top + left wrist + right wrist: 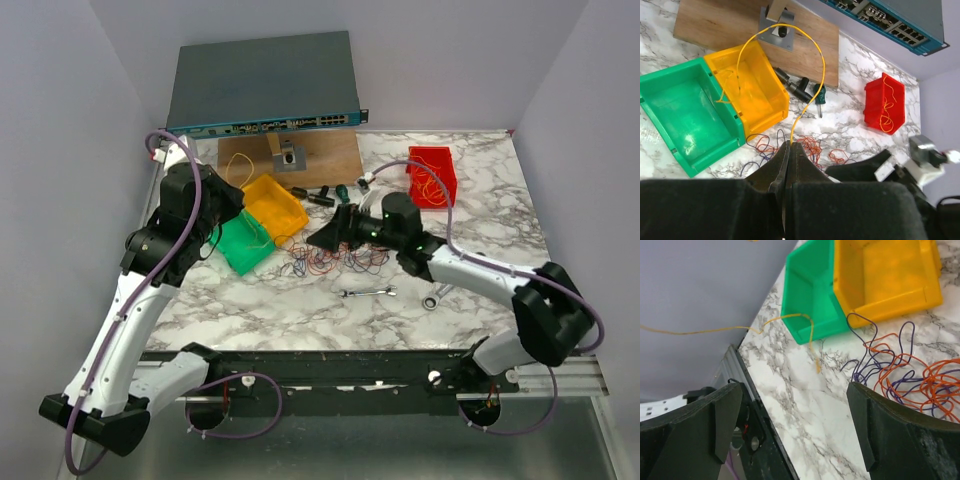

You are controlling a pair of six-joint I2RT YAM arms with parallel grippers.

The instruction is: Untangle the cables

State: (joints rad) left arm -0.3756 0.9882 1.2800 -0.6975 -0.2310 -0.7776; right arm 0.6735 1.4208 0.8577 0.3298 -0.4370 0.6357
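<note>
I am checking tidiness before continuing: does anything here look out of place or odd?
Yes: a tangled heap of orange and dark cables lies loose on the table, near the yellow bin, outside every bin.

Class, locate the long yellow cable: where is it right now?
In the left wrist view, the yellow cable is pinched in the shut left gripper, arcs up across the wooden board and ends at the yellow bin.

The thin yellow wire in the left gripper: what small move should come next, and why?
Probably keep the left gripper shut and hold the thin yellow wire up for the open right gripper to take: yellow wire goes in the red bin, on the right arm's side.
</note>
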